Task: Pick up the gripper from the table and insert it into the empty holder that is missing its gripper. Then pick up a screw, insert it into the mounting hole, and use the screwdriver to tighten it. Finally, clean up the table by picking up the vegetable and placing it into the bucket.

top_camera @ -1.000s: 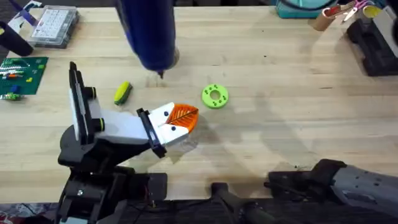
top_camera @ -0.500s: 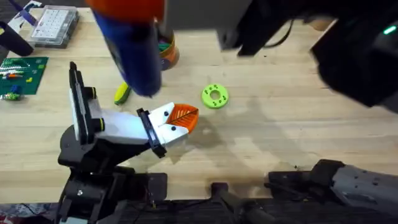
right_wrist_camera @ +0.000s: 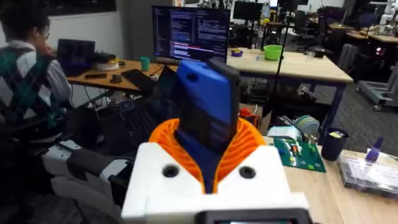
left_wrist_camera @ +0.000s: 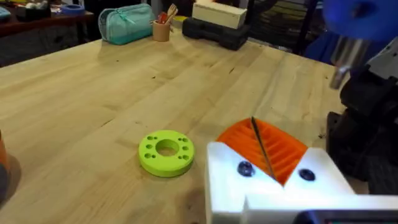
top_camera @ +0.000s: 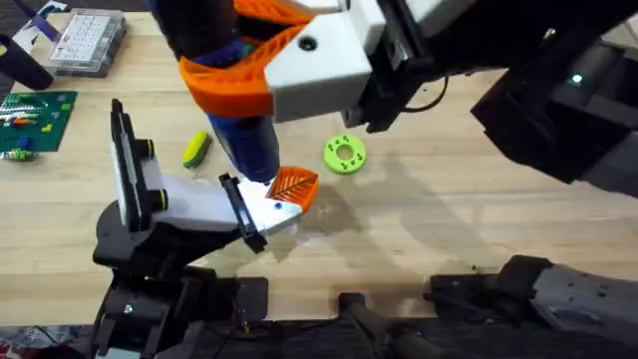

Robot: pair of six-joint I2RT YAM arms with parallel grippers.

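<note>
The orange ribbed gripper [top_camera: 295,184] on its white block sits in the holder [top_camera: 189,204], the white wrist body of the left arm with a black bracket. My right gripper [top_camera: 244,70] reaches across, shut on the blue screwdriver [top_camera: 249,145], which points down at that block. In the left wrist view the thin metal bit [left_wrist_camera: 262,149] is at the upper right, clear of the gripper [left_wrist_camera: 267,146]. In the right wrist view the screwdriver [right_wrist_camera: 208,106] sits between the orange pads [right_wrist_camera: 165,134]. The yellow-green vegetable [top_camera: 196,148] lies on the table [top_camera: 449,219]. The right arm hides the bucket overhead.
A lime-green ring [top_camera: 345,155] lies right of the holder. A clear parts box [top_camera: 88,40] and a green circuit board [top_camera: 32,120] are at the far left. A teal pouch [left_wrist_camera: 127,23] and a black case [left_wrist_camera: 217,32] stand at the table's far edge.
The right arm swung in over the table with the screwdriver, carrying it from near the bucket to the holder's white block. It now covers the bucket.
</note>
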